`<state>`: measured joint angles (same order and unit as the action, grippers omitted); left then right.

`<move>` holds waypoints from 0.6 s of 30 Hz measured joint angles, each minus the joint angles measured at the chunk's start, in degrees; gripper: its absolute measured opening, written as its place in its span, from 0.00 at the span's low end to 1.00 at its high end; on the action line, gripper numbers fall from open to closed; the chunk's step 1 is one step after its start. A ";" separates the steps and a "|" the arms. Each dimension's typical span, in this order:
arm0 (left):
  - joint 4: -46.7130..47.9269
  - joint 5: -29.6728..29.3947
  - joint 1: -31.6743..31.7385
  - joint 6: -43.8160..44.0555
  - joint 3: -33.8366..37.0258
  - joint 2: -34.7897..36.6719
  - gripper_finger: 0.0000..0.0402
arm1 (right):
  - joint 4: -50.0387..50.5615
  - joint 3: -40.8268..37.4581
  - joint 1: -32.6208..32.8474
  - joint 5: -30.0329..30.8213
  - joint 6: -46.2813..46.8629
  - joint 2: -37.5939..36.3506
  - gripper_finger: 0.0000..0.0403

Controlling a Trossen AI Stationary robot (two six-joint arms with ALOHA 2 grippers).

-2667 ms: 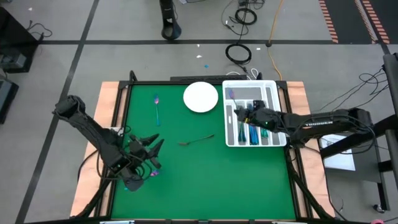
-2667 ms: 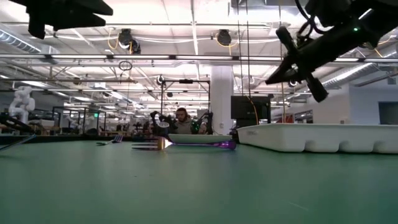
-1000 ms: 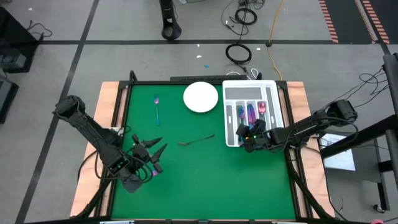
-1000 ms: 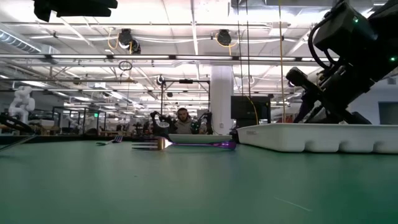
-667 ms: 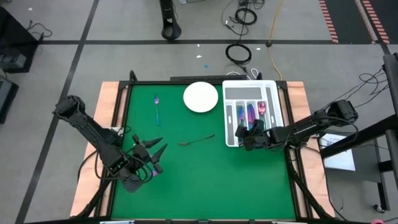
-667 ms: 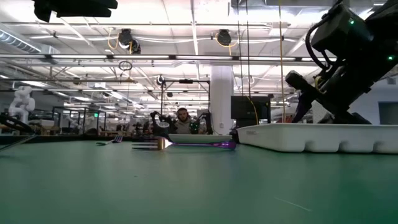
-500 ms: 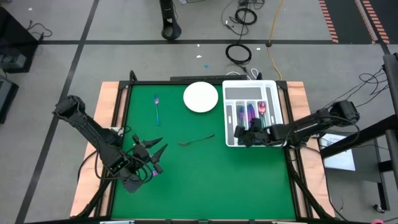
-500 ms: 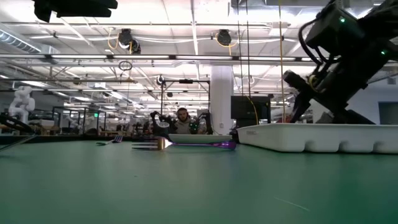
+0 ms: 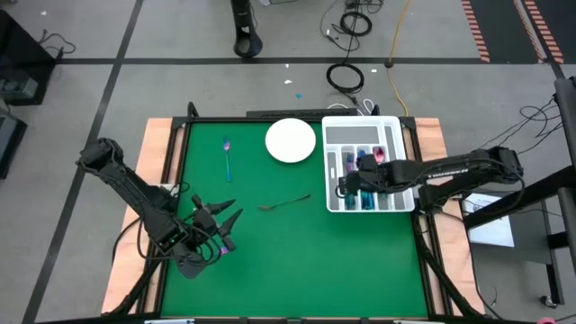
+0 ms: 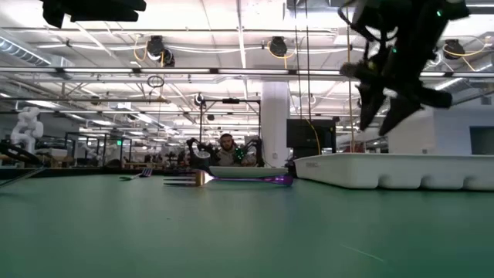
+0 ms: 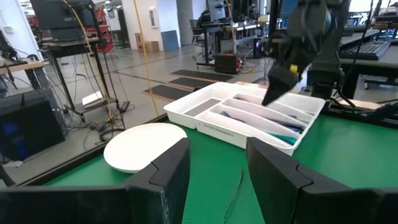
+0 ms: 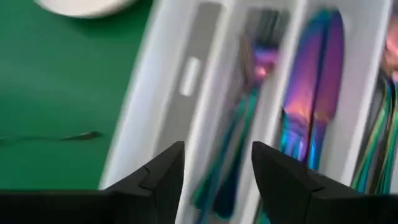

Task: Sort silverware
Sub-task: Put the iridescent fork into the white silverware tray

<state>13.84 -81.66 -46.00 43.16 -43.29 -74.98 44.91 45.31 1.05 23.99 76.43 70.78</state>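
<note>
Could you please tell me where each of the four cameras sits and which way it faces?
High view: overhead, straight down on the table; both arms show.
Low view: table height, level across to the tray; right claw above.
Left wrist view: toward plate and tray; own fingers below.
Right wrist view: down into the tray's forks; open fingers.
All four share the tray.

The middle of the green table (image 9: 297, 252) lies open, crossed only by a fork (image 9: 284, 202) and, farther left, another fork (image 9: 229, 157). At the far edge the plate (image 9: 290, 141) stands just beside the tray (image 9: 329, 171), over which the right gripper (image 9: 346, 184) hangs, leaving little passage between.
</note>
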 joint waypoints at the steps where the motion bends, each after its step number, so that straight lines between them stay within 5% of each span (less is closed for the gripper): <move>1: 0.01 0.02 0.00 0.00 0.00 0.00 0.39 | 0.76 1.48 -0.21 -0.08 -1.78 0.00 0.44; 18: -0.34 0.15 0.00 -0.01 0.02 0.00 0.39 | -0.41 1.50 -1.89 -7.64 -4.55 8.75 0.32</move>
<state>13.50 -81.51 -46.00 43.14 -43.27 -74.98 44.50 46.81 -0.84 16.35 71.88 79.54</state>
